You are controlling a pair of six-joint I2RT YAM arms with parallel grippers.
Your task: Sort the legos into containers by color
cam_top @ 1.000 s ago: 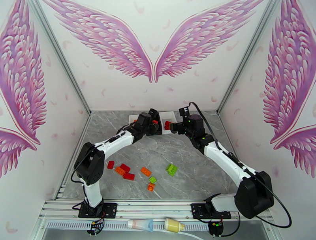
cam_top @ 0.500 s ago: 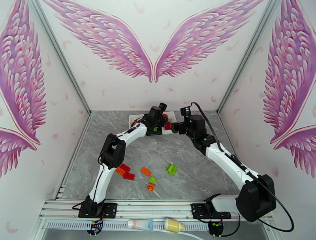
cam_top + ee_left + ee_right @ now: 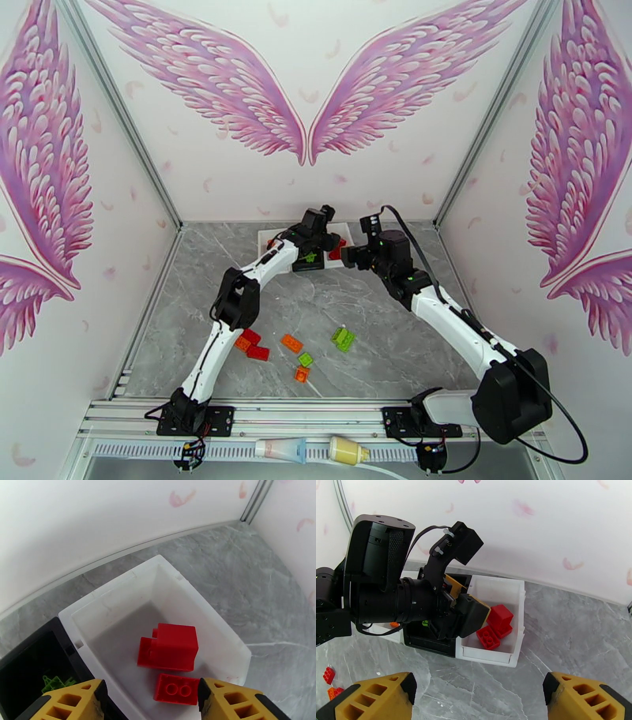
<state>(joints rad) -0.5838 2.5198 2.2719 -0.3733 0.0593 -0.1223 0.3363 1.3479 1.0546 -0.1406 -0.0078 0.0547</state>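
The containers (image 3: 515, 598) are smooth, thin-walled plastic boxes joined in a row near the back wall, upper centre of the top view. The white end box (image 3: 118, 586) holds two glossy red legos, a tall block (image 3: 170, 647) and a flat two-stud plate (image 3: 177, 689) just beside it. A lime brick (image 3: 55, 683) lies in the black box (image 3: 23, 665). The left gripper (image 3: 151, 695) hangs over the white box, jaws wide and empty. The right gripper (image 3: 478, 693) is spread wide too, holding nothing, above bare grey marbled table (image 3: 561, 638). Loose red bricks (image 3: 254, 343), orange bricks (image 3: 291, 343) and green bricks (image 3: 343, 339) lie scattered lower centre.
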